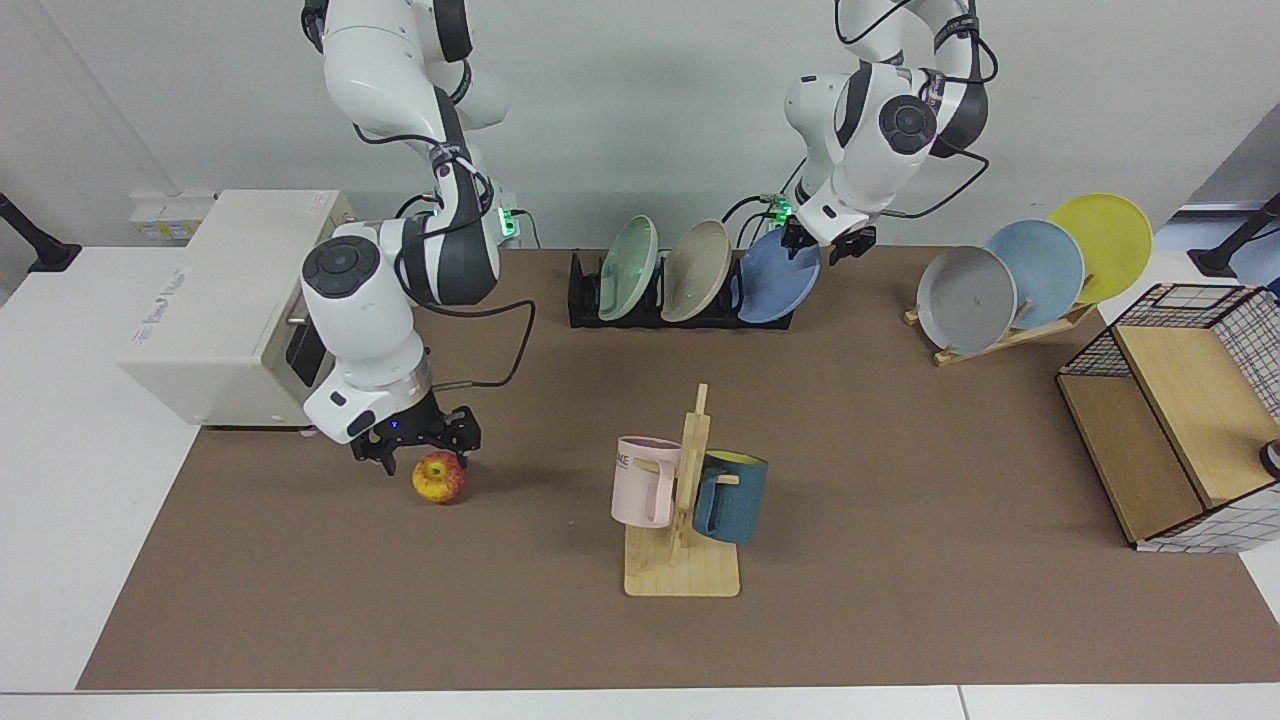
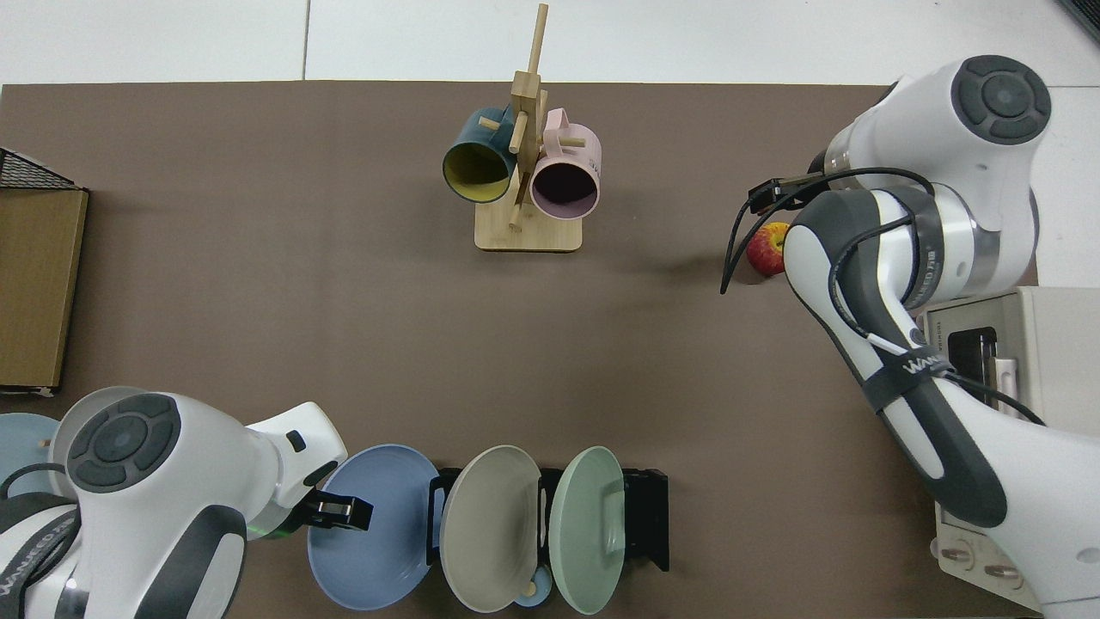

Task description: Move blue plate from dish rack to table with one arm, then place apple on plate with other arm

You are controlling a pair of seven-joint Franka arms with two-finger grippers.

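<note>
Blue plate (image 1: 779,279) leaned in the black dish rack (image 1: 590,295) with the left claw (image 1: 828,238) spread open at its upper rim, while the right claw (image 1: 420,452) hung open just over the apple (image 1: 439,477) on the surface (image 1: 900,480).
</note>
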